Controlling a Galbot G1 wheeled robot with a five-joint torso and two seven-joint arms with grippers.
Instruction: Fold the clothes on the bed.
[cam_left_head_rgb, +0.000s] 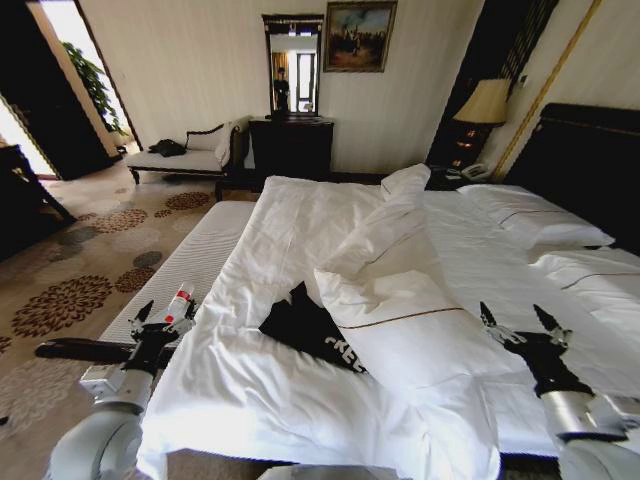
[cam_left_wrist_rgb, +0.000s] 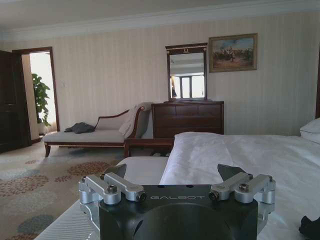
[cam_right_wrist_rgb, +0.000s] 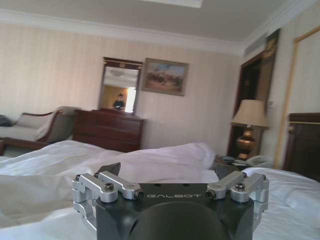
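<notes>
The clothes are one black T-shirt (cam_left_head_rgb: 308, 328) with white lettering, lying crumpled on the bed (cam_left_head_rgb: 300, 220) near its foot. A white pillow (cam_left_head_rgb: 400, 290) covers the shirt's right side. My left gripper (cam_left_head_rgb: 160, 315) hovers open off the bed's left edge, left of the shirt, with nothing between its fingers. My right gripper (cam_left_head_rgb: 522, 322) hovers open over the duvet, right of the shirt. In the left wrist view the left gripper (cam_left_wrist_rgb: 172, 172) points across the bed, and a dark bit of the shirt (cam_left_wrist_rgb: 310, 227) shows at the corner. The right gripper (cam_right_wrist_rgb: 167, 170) faces the duvet fold.
A white padded bench (cam_left_head_rgb: 190, 265) runs along the bed's left side under my left arm. Pillows (cam_left_head_rgb: 530, 215) and a dark headboard (cam_left_head_rgb: 590, 160) are at the right. A chaise lounge (cam_left_head_rgb: 185, 155), a dresser (cam_left_head_rgb: 290, 145) and a lamp (cam_left_head_rgb: 485, 105) stand by the far wall.
</notes>
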